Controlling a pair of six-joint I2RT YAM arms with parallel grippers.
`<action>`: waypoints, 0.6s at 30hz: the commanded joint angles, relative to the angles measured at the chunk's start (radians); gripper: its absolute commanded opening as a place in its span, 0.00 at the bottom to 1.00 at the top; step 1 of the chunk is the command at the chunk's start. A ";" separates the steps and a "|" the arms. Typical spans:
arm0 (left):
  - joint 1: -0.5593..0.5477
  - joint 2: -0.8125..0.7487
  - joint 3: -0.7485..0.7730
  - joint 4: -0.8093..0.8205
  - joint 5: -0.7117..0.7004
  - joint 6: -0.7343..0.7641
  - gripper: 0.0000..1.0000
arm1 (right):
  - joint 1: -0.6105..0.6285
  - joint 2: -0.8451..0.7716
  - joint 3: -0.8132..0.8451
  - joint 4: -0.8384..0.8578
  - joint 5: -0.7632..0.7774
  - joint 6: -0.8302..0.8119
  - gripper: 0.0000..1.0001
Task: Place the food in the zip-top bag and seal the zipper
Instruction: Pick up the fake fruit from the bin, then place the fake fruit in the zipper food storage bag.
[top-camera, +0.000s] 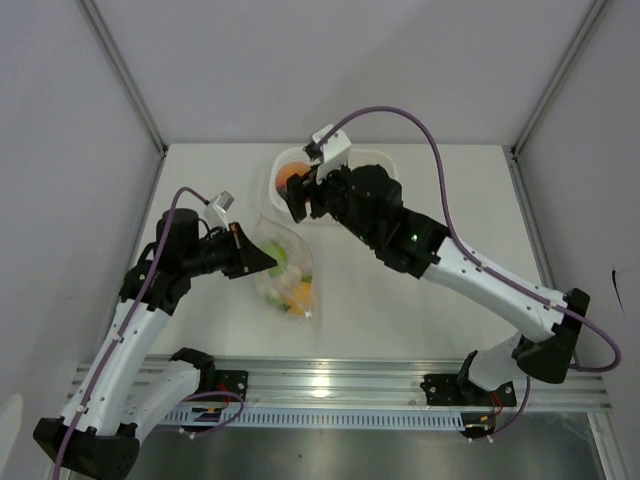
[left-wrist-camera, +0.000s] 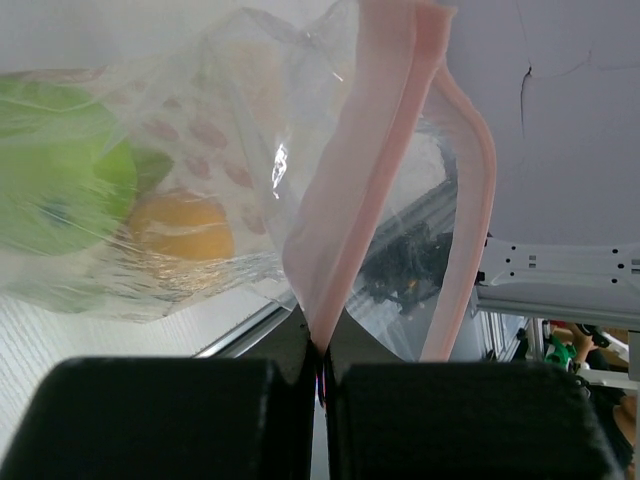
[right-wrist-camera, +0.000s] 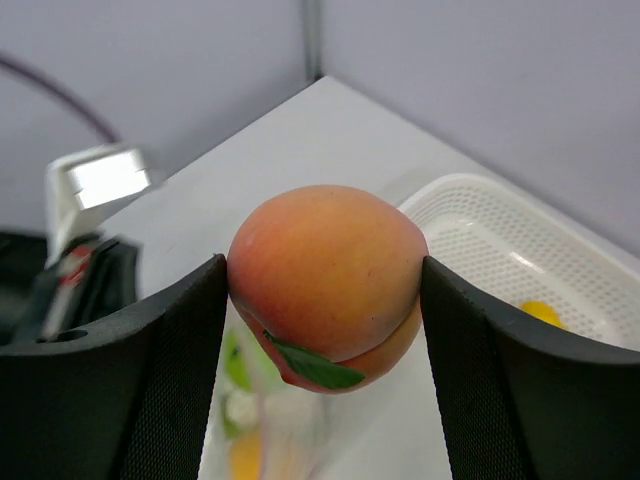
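Peach (right-wrist-camera: 325, 285): clamped between the two fingers of your right end effector (right-wrist-camera: 322, 330), which press on its widest part from either side; a green leaf shows on its underside.
Peach handling: it looks like a light, hard toy with a smooth round skin, so it may roll out of a loose pinch. Hold it across the middle as it is held now.
Left end effector (left-wrist-camera: 320, 365): closed tight on the pink zipper (left-wrist-camera: 372, 150), pinching one lip of the strip right at the fingertips.
Zip-top bag (left-wrist-camera: 215, 120): thin, crinkly and limp, it spreads away ahead of the left end effector. The other lip bows out to the right of that end effector, so the mouth stands open.
Bag handling: the film will probably sag and fold, so take hold on the stiffer zipper strip rather than the clear wall.
Food inside: a green apple (left-wrist-camera: 60, 180) and a citrus (left-wrist-camera: 180, 228) lie in the bag, ahead and left of the left end effector.
Drop zone: blurred green and yellow shapes lie in the bag just below the right end effector.
Basket (right-wrist-camera: 520, 250): to the right of and beyond the right end effector, with one yellow piece in it.
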 joint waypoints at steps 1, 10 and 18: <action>-0.002 -0.012 -0.009 0.030 0.021 -0.008 0.01 | 0.080 -0.104 -0.080 -0.025 0.040 0.019 0.00; -0.002 -0.008 -0.003 0.025 0.022 0.001 0.00 | 0.261 -0.192 -0.164 -0.080 -0.018 0.115 0.00; -0.002 -0.017 0.012 0.015 0.022 0.000 0.01 | 0.267 -0.192 -0.236 -0.083 -0.012 0.141 0.01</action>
